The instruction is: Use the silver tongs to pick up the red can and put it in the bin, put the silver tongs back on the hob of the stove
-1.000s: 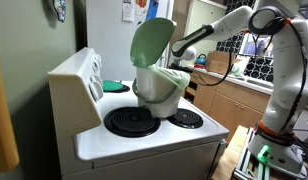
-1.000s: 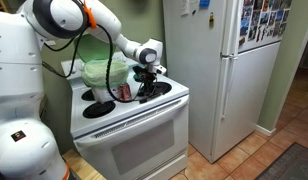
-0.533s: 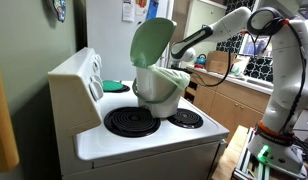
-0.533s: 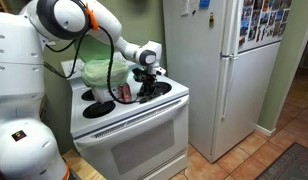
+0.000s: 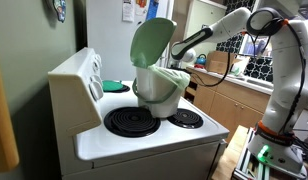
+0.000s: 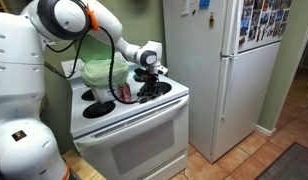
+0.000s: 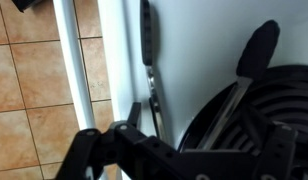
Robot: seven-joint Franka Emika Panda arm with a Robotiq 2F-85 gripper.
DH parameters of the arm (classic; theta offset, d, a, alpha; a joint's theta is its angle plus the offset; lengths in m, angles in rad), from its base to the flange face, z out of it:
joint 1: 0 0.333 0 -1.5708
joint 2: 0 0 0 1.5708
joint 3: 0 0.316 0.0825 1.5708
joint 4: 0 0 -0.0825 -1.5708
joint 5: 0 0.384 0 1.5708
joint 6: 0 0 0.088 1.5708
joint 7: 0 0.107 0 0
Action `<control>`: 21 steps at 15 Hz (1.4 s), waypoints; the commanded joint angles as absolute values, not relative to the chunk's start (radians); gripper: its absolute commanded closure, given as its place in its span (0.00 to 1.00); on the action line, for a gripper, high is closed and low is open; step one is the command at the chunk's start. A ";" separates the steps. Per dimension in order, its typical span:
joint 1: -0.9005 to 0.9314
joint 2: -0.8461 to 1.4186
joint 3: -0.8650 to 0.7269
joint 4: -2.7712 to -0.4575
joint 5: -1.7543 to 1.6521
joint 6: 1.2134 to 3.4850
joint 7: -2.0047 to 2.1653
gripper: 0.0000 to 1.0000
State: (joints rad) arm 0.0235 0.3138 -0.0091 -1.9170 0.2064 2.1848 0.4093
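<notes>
The silver tongs (image 7: 152, 85) lie on the white hob (image 7: 189, 60) with their arms spread. One black tip (image 7: 145, 35) rests on the white top, the other (image 7: 257, 50) too, its arm over a black coil burner (image 7: 244, 120). My gripper (image 7: 209, 135) hangs open just above them, one finger (image 7: 133, 115) beside the left arm, holding nothing. In an exterior view the gripper (image 6: 147, 80) sits over the stove (image 6: 134, 120) at its right side, with the red can (image 6: 123, 92) standing to its left. The bin (image 5: 160, 88) stands on the hob with its green lid (image 5: 152, 42) raised.
A tall white refrigerator (image 6: 219, 70) stands close to the stove. The stove's raised back panel (image 5: 79, 80) is behind the bin. Wooden cabinets (image 5: 229, 100) and the tiled floor (image 7: 24, 100) lie beyond the stove's front edge and oven handle (image 7: 66, 70).
</notes>
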 commanded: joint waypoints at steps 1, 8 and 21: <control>0.025 0.325 -0.009 -1.925 0.235 2.226 0.407 0.00; 0.028 0.360 -0.003 -1.907 0.253 2.163 0.416 0.00; 0.044 0.378 0.021 -1.852 0.318 2.027 0.438 0.21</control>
State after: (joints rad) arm 0.0410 0.3517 0.0144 -1.8803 0.2877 2.0828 0.4249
